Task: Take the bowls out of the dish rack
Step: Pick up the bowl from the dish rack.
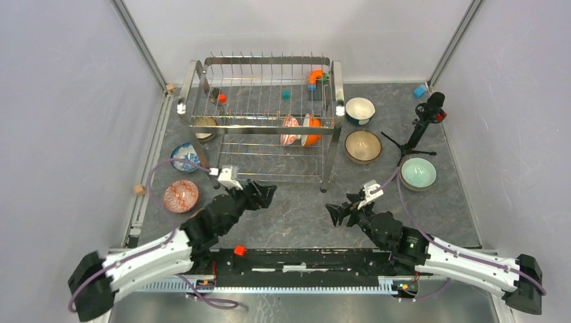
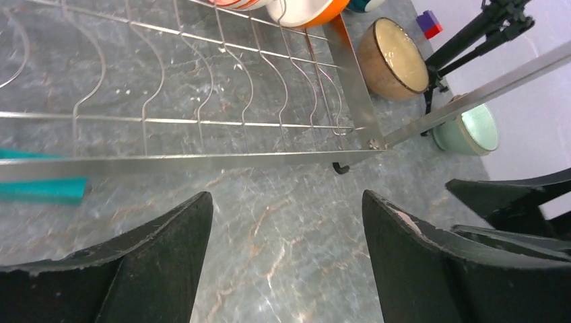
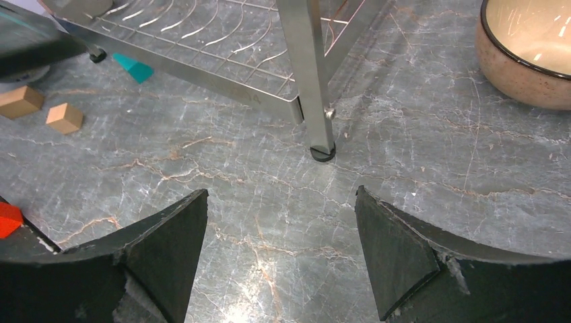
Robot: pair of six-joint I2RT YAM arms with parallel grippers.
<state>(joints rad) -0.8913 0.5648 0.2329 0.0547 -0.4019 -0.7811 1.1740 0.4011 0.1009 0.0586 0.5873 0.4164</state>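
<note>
Lying left of the dish rack (image 1: pixel 262 111): a red-patterned bowl (image 1: pixel 181 196) and a blue-patterned bowl (image 1: pixel 184 157) are seen upright on the grey marbled table (image 1: pixel 296 215), the red one nearer the arms; a wooden block (image 1: pixel 140 190) is seen at the table's left edge, just beside the red one
Left gripper (image 1: pixel 264 192): held low in front of the rack's near edge, jaws spread wide with nothing between them; only bare table is seen between its fingers (image 2: pixel 168 242) in the wrist view
Rack contents: two bowls are stood on edge, side by side, towards the right end, a red-and-white bowl (image 1: pixel 290 130) and an orange bowl (image 1: pixel 312 130); a further bowl (image 1: pixel 205 126) is seen at the left end, and whether it is in the rack or beneath it cannot be told
Right gripper (image 1: pixel 335 211): held low near the rack's front right corner, jaws parted wide and empty
Right of the rack: a teal-and-white bowl (image 1: pixel 359 110), a pink-brown speckled bowl (image 1: pixel 363 146) and a pale green bowl (image 1: pixel 418 173) are set upright on the table, all outside the rack; a black tripod (image 1: pixel 414 134) is stood just behind the green one
</note>
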